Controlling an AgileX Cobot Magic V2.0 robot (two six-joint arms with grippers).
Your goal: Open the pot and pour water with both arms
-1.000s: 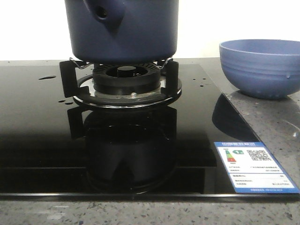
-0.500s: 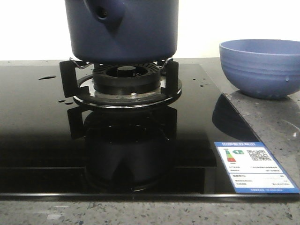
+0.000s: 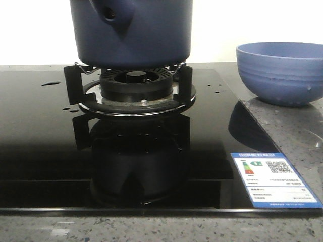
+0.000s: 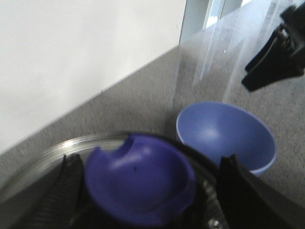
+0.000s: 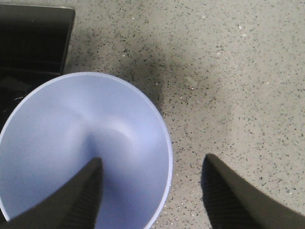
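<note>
The dark navy pot (image 3: pixel 131 30) stands on the burner, its handle stub (image 3: pixel 110 15) facing front; its top is cut off in the front view. Small water drops (image 3: pixel 50 83) lie on the black cooktop. In the left wrist view, my left gripper (image 4: pixel 151 166) is open, with its fingers on either side of the blue lid knob (image 4: pixel 140 183) over the glass lid's metal rim (image 4: pixel 57 148). My right gripper (image 5: pixel 153 161) is open above the periwinkle bowl (image 5: pixel 71 143), one finger over its inside and one over the counter. Neither gripper shows in the front view.
The burner grate (image 3: pixel 133 85) sits on the glossy black cooktop (image 3: pixel 40 141), which has an energy label (image 3: pixel 272 179) at its front right. The bowl (image 3: pixel 280 73) rests on the speckled counter (image 3: pixel 298 131). A white wall runs behind. The right gripper (image 4: pixel 276 52) shows beyond the bowl (image 4: pixel 224 133).
</note>
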